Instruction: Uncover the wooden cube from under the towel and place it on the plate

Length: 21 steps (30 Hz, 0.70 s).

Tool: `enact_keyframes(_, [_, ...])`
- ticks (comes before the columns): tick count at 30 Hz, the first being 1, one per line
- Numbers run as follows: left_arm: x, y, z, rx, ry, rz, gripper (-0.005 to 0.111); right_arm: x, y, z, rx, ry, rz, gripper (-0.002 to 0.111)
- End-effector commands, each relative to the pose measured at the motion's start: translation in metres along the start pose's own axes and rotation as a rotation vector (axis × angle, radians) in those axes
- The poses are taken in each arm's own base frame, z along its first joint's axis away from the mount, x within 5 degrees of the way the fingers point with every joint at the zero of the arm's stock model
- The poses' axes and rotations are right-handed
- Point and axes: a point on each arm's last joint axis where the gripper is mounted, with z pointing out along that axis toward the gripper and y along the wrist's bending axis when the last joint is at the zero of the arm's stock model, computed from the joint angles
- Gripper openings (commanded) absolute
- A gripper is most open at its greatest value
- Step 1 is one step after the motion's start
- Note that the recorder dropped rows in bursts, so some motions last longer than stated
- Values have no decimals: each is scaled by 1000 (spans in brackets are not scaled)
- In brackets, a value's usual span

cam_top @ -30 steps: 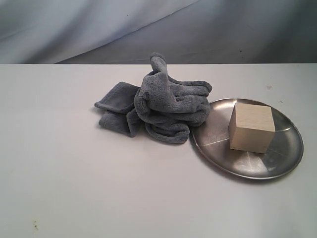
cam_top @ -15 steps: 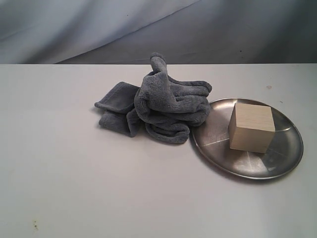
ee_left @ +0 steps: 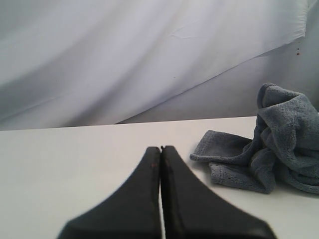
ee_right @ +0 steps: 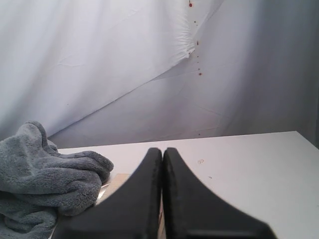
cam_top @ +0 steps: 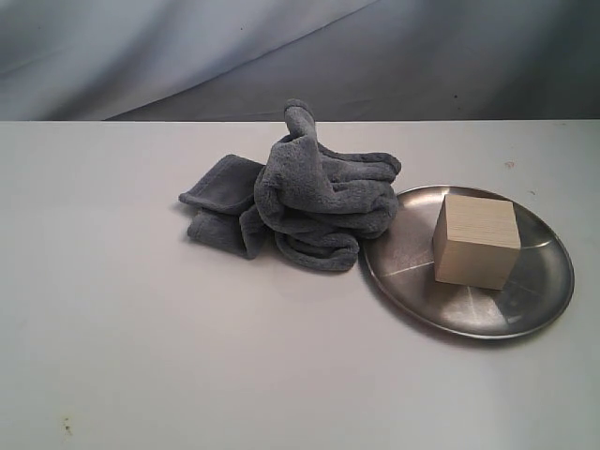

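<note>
The pale wooden cube (cam_top: 476,240) stands upright on the round steel plate (cam_top: 534,300) at the right of the exterior view. Bunched in a heap, the blue-grey towel (cam_top: 309,202) lies left of the plate and overlaps its far-left rim. Neither arm shows in the exterior view. My left gripper (ee_left: 161,148) is shut with nothing in it, and the towel (ee_left: 279,144) lies a short way off to its side. My right gripper (ee_right: 162,149) is shut and empty too; the towel (ee_right: 45,184) is beside it, and a sliver of the cube (ee_right: 117,180) peeks from behind its fingers.
The white table (cam_top: 187,356) stretches around the towel and plate. A grey-blue draped cloth backdrop (cam_top: 281,56) hangs behind the table's far edge. A few small marks dot the tabletop near the right side.
</note>
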Motion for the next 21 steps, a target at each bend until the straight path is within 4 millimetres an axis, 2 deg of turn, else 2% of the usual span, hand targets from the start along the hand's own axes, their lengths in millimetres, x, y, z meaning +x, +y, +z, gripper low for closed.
enact_keyframes(1, [1, 0, 0, 5, 2, -4, 0, 2, 0, 0, 6, 12, -7, 0])
enact_keyframes(21, [1, 0, 0, 5, 2, -4, 0, 3, 0, 0, 6, 22, -7, 0])
